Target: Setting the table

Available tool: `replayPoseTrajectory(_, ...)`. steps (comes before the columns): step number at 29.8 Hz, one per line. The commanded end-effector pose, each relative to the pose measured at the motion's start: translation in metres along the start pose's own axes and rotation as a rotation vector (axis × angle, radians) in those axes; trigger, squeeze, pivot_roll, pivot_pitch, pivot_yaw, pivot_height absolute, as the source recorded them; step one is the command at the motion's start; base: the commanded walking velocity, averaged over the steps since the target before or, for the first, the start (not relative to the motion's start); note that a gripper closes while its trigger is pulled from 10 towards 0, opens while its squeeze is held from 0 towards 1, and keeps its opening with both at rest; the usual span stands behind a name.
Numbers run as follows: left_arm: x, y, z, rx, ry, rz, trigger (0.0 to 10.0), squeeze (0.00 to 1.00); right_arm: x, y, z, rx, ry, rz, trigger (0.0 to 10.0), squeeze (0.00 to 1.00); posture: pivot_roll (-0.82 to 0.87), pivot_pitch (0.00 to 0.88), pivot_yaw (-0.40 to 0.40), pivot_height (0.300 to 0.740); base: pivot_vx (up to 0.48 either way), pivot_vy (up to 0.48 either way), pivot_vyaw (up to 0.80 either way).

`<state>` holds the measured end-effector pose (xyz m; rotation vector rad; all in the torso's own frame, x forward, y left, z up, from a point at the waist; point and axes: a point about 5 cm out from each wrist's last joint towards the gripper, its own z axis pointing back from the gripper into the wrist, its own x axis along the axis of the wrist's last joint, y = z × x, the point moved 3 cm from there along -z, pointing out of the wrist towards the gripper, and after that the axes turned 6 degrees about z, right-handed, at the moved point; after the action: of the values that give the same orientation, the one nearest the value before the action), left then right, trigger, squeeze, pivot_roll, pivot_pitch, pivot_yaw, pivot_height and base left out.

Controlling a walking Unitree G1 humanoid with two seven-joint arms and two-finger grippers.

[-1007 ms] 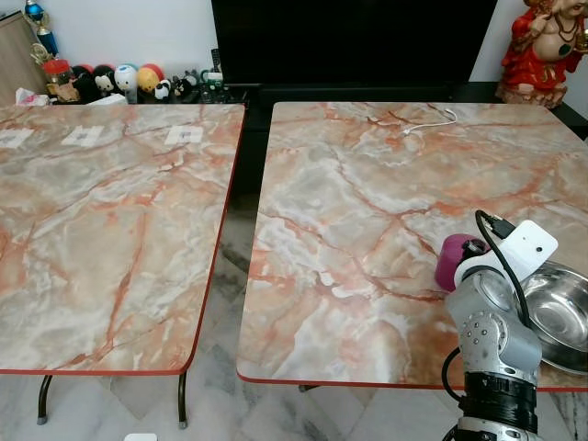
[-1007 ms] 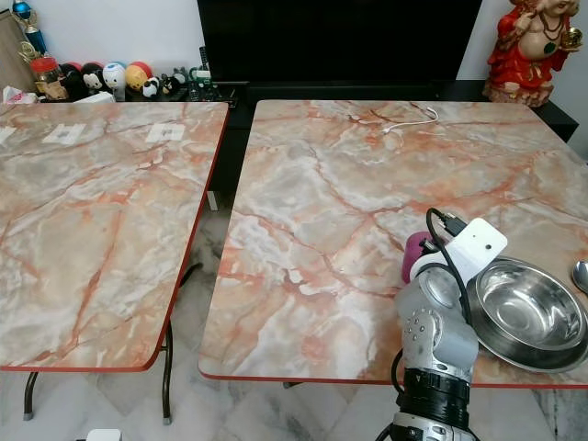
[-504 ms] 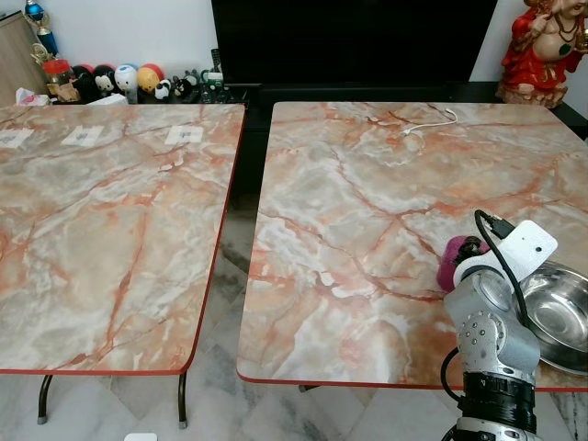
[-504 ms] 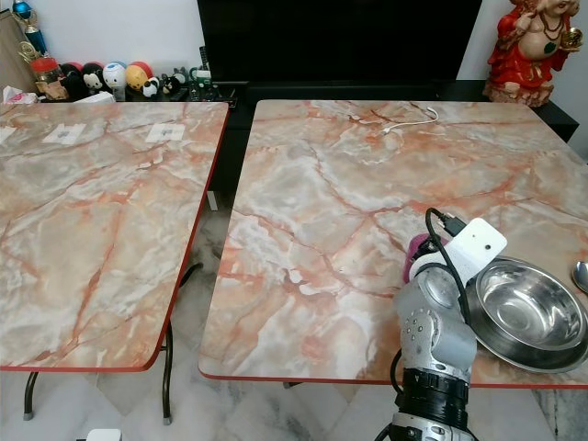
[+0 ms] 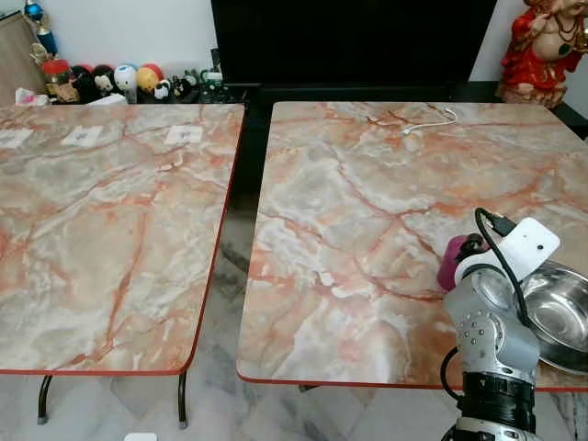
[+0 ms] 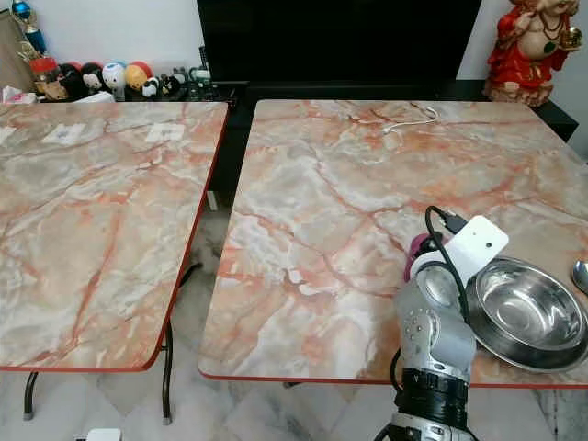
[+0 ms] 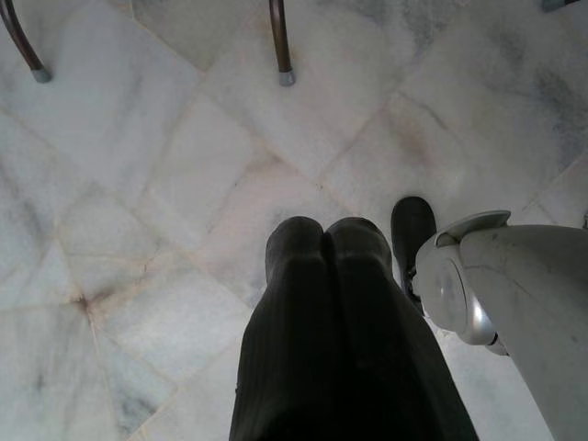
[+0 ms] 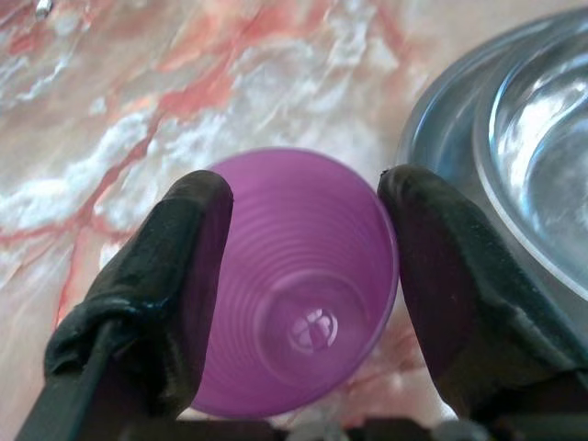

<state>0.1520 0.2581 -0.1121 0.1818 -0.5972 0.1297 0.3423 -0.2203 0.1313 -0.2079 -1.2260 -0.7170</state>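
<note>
**Desk:** Purple plastic cup (image 5: 452,261) first: where is it in the head views?

**Photographer:** Near the middle of the front part of the right-hand marble table (image 5: 349,211), upright, just beside the steel bowl (image 6: 525,315), which sits at the table's front edge. The right arm's wrist and its white camera block cover most of the cup. A spoon (image 6: 581,274) peeks in at the far right edge, and a white cable (image 6: 410,119) lies near the back edge. The left-hand marble table (image 5: 101,220) carries only three paper labels along its back edge.

**Desk:** Anything different from a second ago?

**Photographer:** Very little. The wrist block has shifted a touch to the right and the cup has barely moved; it looks like the grip is settling, not a lift.

**Desk:** Left wrist view?

**Photographer:** The left gripper (image 7: 326,241) hangs idle over the marble floor, its two black fingers pressed together with nothing between them.

**Desk:** Right wrist view?

**Photographer:** Looking down into the cup (image 8: 294,280). The right gripper (image 8: 303,207) has a black finger on each side of its rim, both touching the wall, so I read it as clamped on the cup. The bowl's rim (image 8: 441,101) is just beside it.

**Desk:** Meaning for the job?

**Photographer:** My judgement: the cup is secured and ready to be carried to its place.
</note>
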Motion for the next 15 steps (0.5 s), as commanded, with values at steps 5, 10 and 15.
replayPoseTrajectory(5,-0.0076,0.0031,0.0015,0.009,0.03,-0.007,10.0,0.0,-0.0012,0.0022,0.0003,0.012,0.01,-0.006,10.0,0.0,-0.01,0.017,-0.001,0.74,0.0,0.0,0.0)
replayPoseTrajectory(10,-0.0076,0.0032,0.0015,0.01,0.03,-0.007,10.0,0.0,0.0038,0.0005,0.0003,0.0,-0.021,-0.002,10.0,0.0,-0.01,0.016,-0.001,0.74,0.0,0.0,0.0)
replayPoseTrajectory(15,-0.0074,0.0028,0.0014,0.009,0.03,-0.005,10.0,0.0,0.0032,0.0008,0.0007,0.004,-0.022,0.016,10.0,0.0,-0.01,0.015,-0.001,0.74,0.0,0.0,0.0)
